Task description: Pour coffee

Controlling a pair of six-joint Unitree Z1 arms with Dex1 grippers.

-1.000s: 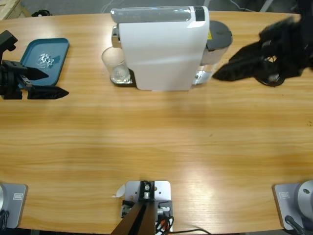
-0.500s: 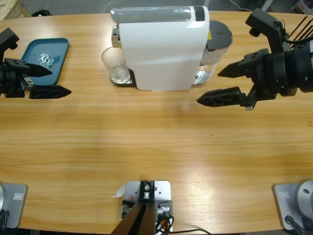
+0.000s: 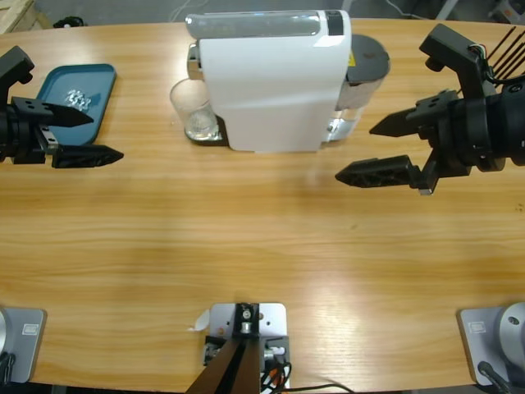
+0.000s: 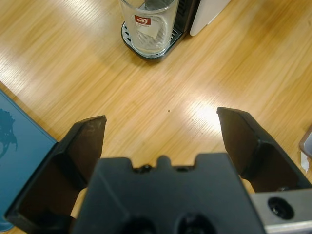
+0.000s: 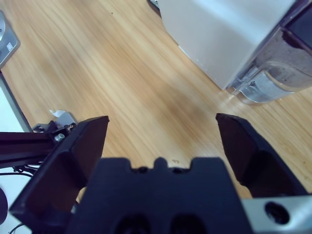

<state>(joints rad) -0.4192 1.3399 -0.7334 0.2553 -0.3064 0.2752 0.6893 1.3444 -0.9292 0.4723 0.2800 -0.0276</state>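
Note:
A clear glass tumbler (image 3: 192, 110) stands on the drip tray of the white coffee machine (image 3: 271, 78), at the machine's left end; in the left wrist view the tumbler (image 4: 148, 25) shows a red label. No coffee can be made out in it. My left gripper (image 3: 86, 136) is open at the table's left, well left of the tumbler, nothing between its jaws. Right of the machine, my right gripper (image 3: 365, 150) is open and holds nothing, close to the clear water tank (image 5: 273, 73).
A teal tray (image 3: 49, 103) with several small silvery things lies at the far left beside the left gripper; its edge (image 4: 19, 156) shows in the left wrist view. Bare wooden table fills the near half.
The right arm has swung in from the far right, lowered in front of the machine's right end and opened its jaws wide. The left gripper has crept slightly right.

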